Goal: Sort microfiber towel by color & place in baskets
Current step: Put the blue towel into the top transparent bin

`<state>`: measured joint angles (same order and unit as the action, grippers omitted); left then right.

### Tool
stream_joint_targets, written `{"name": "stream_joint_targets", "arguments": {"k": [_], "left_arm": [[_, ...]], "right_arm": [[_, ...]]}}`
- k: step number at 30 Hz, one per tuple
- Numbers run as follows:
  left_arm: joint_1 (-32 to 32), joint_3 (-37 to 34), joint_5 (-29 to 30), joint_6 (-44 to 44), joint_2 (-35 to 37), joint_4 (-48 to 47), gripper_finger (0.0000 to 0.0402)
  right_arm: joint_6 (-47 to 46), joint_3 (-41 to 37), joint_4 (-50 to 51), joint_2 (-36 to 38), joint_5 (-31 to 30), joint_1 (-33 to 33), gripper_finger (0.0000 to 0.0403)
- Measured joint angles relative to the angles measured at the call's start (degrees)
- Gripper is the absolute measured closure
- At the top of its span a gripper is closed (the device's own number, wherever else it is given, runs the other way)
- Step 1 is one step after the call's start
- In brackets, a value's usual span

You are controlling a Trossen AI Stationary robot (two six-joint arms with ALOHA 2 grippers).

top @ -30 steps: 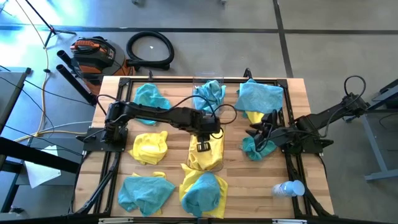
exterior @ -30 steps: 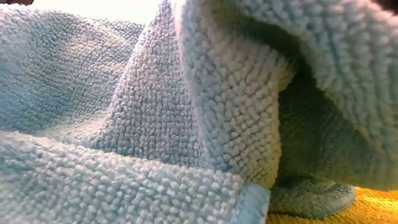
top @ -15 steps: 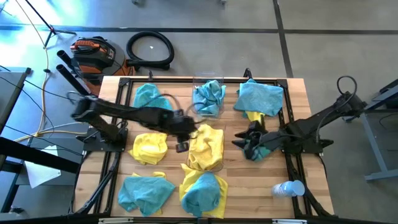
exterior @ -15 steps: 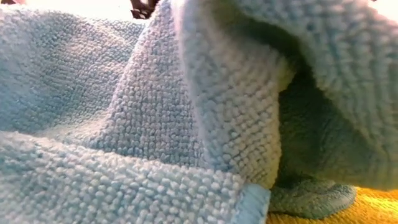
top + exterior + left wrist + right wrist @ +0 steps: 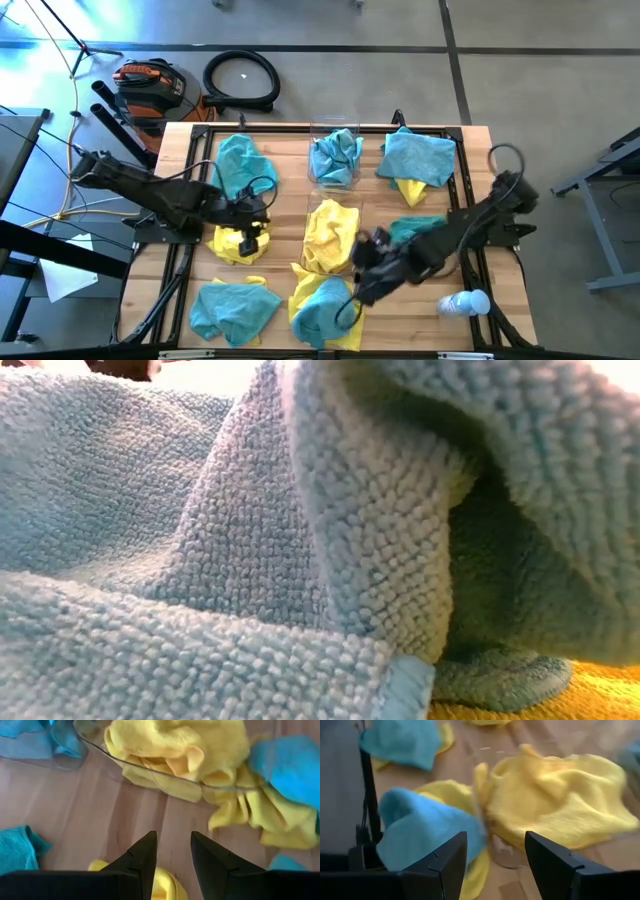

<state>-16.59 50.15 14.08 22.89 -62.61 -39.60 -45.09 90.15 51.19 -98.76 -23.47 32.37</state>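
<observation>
Teal and yellow microfiber towels lie about the table. One clear basket (image 5: pixel 334 158) at the far centre holds teal towels; the other basket (image 5: pixel 332 238) in the middle holds yellow ones (image 5: pixel 170 745). My left gripper (image 5: pixel 250 240) (image 5: pixel 173 865) hangs open above a loose yellow towel (image 5: pixel 238 242) left of that basket. My right gripper (image 5: pixel 356 286) (image 5: pixel 495 865) hangs open near the basket's near right corner, beside a teal towel (image 5: pixel 422 827) that lies on a yellow one (image 5: pixel 325 308). Another teal towel (image 5: pixel 415 228) lies to the right. A teal towel (image 5: pixel 300 560) fills the low view.
More towels: teal at the far left (image 5: pixel 243 155), teal over yellow at the far right (image 5: pixel 418 158), teal at the near left (image 5: pixel 232 308). A white bottle (image 5: pixel 466 302) lies at the near right. Black frame rails (image 5: pixel 196 180) border the work area.
My left gripper has drawn back from over the yellow basket toward the table's left edge, ending above the loose yellow towel. My right gripper has swung from the teal towel on the right toward the table's centre and near edge, turning as it went. Both stayed open.
</observation>
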Motion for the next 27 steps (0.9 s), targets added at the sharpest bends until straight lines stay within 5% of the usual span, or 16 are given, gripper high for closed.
{"name": "stream_joint_targets", "arguments": {"k": [12,27], "left_arm": [[-4.2,-6.0,0.2,0.3,7.0,-0.5,0.0291],[-8.2,-6.3,0.5,1.6,7.6,-0.7,0.0291]], "right_arm": [[6.3,20.7,4.3,-19.9,4.0,1.0,0.0206],[5.0,21.6,3.5,-30.2,12.2,1.0,0.0211]]}}
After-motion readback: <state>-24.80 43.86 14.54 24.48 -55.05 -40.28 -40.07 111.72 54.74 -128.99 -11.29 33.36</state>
